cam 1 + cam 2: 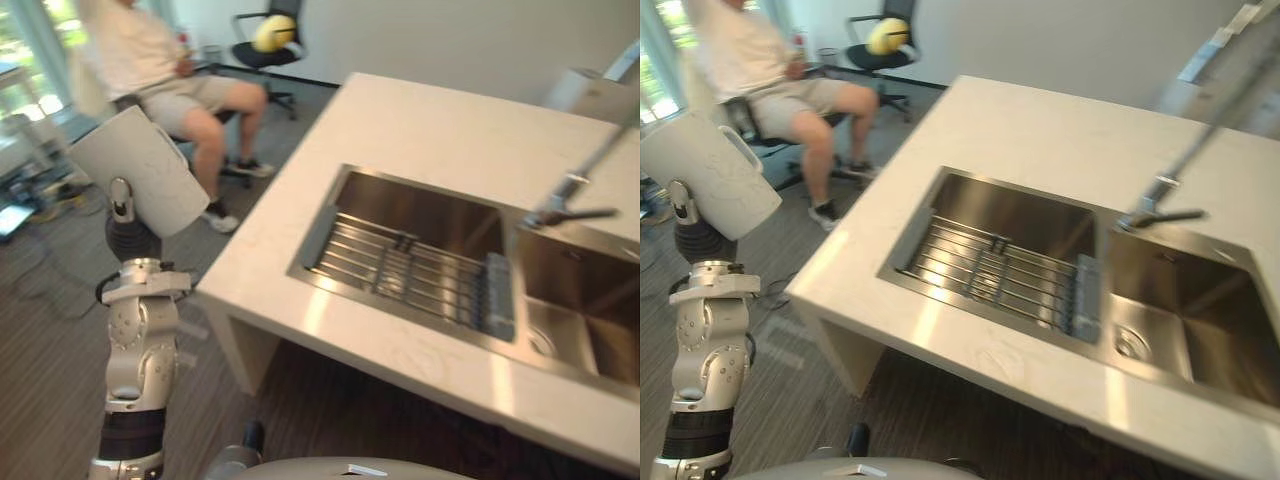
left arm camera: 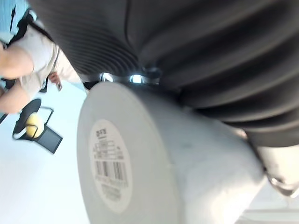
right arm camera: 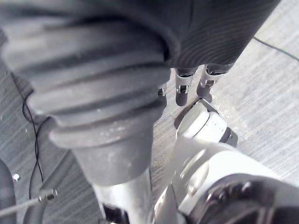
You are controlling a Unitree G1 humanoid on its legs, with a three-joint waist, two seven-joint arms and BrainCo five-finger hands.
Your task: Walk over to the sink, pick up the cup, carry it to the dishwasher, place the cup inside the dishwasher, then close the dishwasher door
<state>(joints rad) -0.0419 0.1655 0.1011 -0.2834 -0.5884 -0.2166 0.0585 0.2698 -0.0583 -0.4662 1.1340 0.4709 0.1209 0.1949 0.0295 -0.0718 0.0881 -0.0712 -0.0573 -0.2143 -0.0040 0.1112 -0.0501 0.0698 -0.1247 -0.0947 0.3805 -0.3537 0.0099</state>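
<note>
White ceramic cup [image 1: 140, 168] held aloft on the left hand [image 1: 128, 232], left of the pale stone counter [image 1: 420, 125].
The cup hides the hand's grip, so I cannot tell how it holds. The cup is well apart from the stainless steel double sink [image 1: 420, 205], left of it. The right hand [image 3: 182, 86] hangs over grey floor, fingers relaxed and holding nothing.
</note>
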